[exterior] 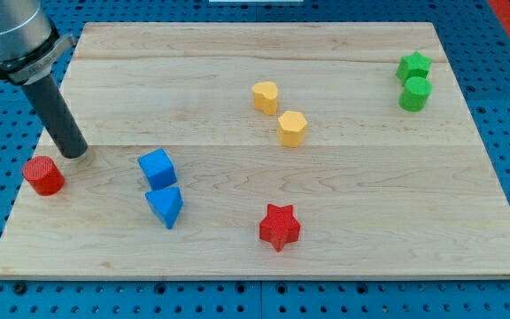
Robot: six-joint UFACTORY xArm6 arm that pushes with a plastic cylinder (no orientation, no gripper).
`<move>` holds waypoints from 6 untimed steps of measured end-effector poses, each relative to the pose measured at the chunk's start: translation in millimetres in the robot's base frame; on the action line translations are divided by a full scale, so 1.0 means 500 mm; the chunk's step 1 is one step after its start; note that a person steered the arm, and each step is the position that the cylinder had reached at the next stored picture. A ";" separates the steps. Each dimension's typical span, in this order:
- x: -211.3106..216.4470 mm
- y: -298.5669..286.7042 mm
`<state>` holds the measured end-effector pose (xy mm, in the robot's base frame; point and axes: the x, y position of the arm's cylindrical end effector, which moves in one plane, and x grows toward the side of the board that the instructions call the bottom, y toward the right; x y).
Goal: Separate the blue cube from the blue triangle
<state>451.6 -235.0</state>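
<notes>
The blue cube [157,167] sits left of the board's middle, with the blue triangle [166,206] directly below it, the two nearly touching. My tip [75,152] rests on the board at the view's left, well to the left of the blue cube and just up and right of the red cylinder [43,175]. The dark rod rises from the tip toward the view's top left corner.
A red star [279,226] lies at the lower middle. A yellow heart [265,96] and a yellow hexagon [292,128] sit at the upper middle. A green star [413,66] and a green cylinder [415,93] sit at the top right. The wooden board [370,221] lies on a blue perforated table.
</notes>
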 end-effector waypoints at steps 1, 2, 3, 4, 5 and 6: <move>0.037 -0.047; 0.075 -0.016; 0.091 0.003; 0.042 0.049; 0.041 0.156; 0.087 0.224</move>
<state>495.0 -123.0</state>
